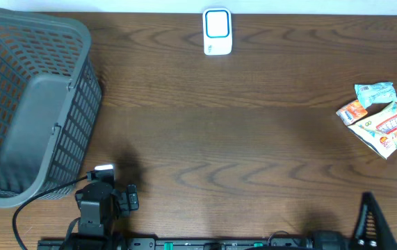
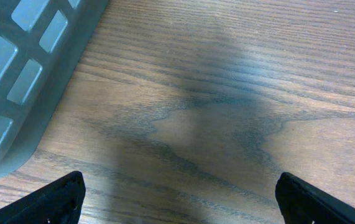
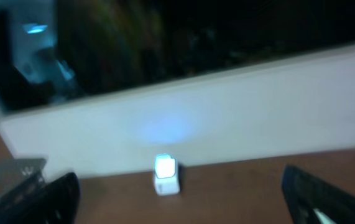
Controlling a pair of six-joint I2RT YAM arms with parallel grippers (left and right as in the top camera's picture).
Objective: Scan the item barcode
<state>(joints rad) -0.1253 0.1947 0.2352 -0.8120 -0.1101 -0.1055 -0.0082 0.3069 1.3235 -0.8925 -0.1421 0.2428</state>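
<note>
A dark wooden surface (image 1: 254,139) is filling the overhead view. The items, a small heap of snack packets (image 1: 382,118), are lying at the right edge of the frame, a little above the middle. A light blue packet (image 1: 374,92) is lying at the top of the heap, an orange one (image 1: 351,111) at its left side, and a bigger white and yellow one (image 1: 391,128) below. They are touching each other.

A white scanner (image 1: 217,31) with a blue window is standing at the top centre of the frame, well apart from the packets. A grey plastic basket (image 1: 80,31) is taking the upper left corner, and it is tilting toward the left edge.

The left arm (image 1: 101,205) is staying at the bottom left, just beside the lower corner of the basket. In the left wrist view the left fingers (image 2: 53,199) are standing wide apart in the two lower corners, released, with only bare wood and a shadow between them; the basket wall (image 2: 34,74) is showing at the upper left.

The right arm (image 1: 372,219) is showing as a dark shape at the bottom right of the overhead view. In the right wrist view, which is blurred, the right fingers (image 3: 46,199) are also spread wide and are grasping nothing. Between them, farther away, the scanner (image 3: 166,174) is glowing blue in front of a white wall (image 3: 258,118).
</note>
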